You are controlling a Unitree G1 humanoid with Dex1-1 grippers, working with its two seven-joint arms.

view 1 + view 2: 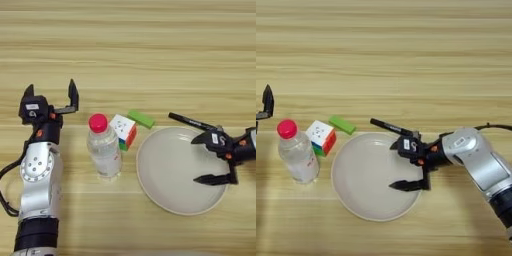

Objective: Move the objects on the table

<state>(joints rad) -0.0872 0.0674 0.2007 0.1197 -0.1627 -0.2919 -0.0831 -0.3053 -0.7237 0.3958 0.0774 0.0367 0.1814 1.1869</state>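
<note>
A clear bottle with a pink-red cap stands upright at centre left. Just right of it sits the multicoloured cube, with the green block lying behind it. A white plate lies to the right of the cube. The black marker rests on the table at the plate's far rim, its right end hidden by my right gripper. That gripper is open above the plate's right half, nothing between its fingers. My left gripper is open above the table, left of the bottle and apart from it.
The wooden table fills the view. My left forearm runs from the bottom left edge up beside the bottle. My right arm comes in from the right, with a black cable behind it.
</note>
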